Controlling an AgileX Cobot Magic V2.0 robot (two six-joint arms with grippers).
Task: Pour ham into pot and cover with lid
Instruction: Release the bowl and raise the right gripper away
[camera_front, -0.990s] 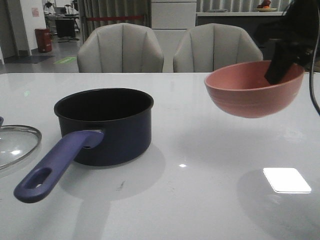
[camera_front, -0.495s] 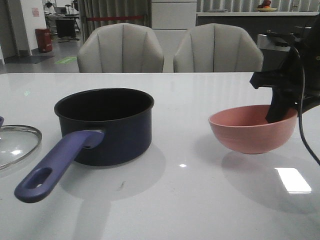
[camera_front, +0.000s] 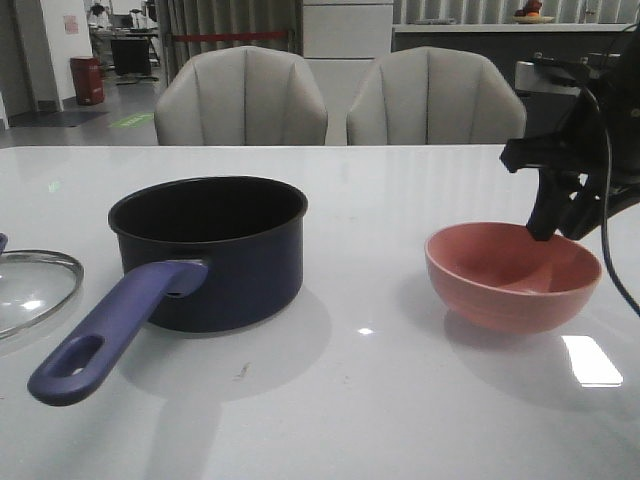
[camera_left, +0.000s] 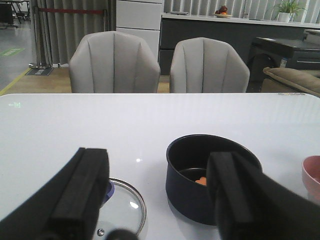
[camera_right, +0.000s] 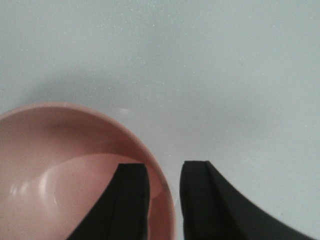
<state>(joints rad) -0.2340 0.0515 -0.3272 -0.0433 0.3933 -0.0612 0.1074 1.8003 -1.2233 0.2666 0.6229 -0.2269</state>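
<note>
Two R gripper fingers straddle bowl rim; ham in pot.

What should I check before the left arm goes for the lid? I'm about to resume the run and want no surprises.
1. Ham in the pot: ok, an orange piece shows on the pot's floor in the left wrist view.
2. Pink bowl set down: ok, it rests on the table, apart from the pot.
3. Right hand free of the bowl: not ok, its fingers straddle the rim with a gap showing.
4. Left hand ready: ok, open and holding nothing.
5. Lid reachable: ok, it lies flat on the table, beside the pot's handle.
6. Pot mouth clear: ok, nothing above it.
</note>
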